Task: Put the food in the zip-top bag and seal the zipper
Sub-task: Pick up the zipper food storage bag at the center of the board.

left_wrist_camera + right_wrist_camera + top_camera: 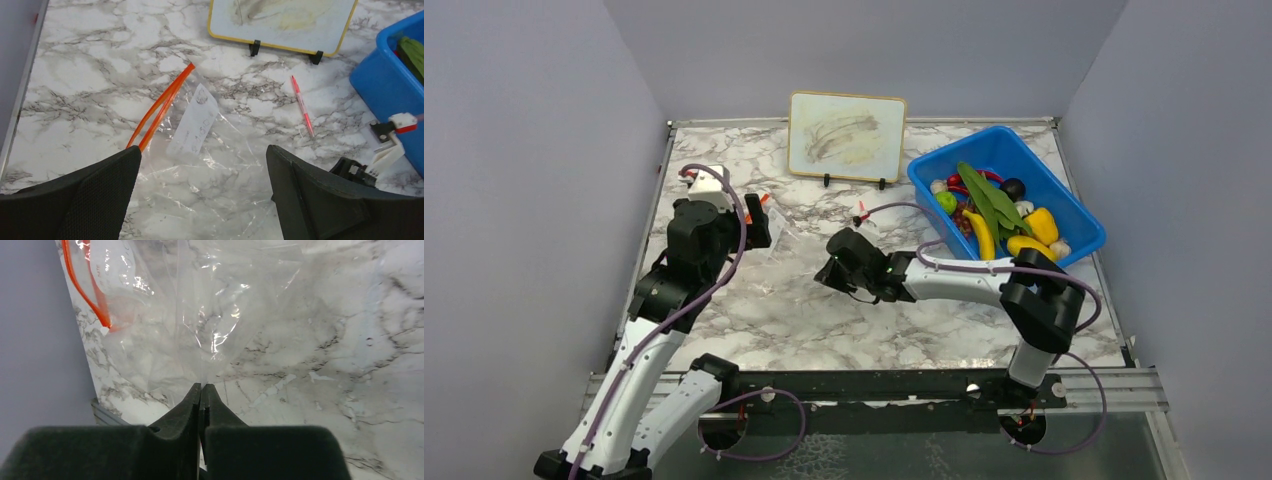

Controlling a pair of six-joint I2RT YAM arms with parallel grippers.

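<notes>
Plastic at the bag's (200, 315) edge was pinched in the shut right gripper (202, 387), seemingly to anchor it. The left gripper (202, 152) hung wide above it, and the food (994, 205) lay in the bin (996, 148).

label (194, 120) on zip-top bag (215, 170): print unreadable

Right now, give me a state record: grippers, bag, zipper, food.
left gripper: open, above bag
right gripper: shut, pinching bag edge
bag: empty, on table
zipper: open, strips apart
food: in bin, none in bag
pen: on table, apart from bag
</notes>
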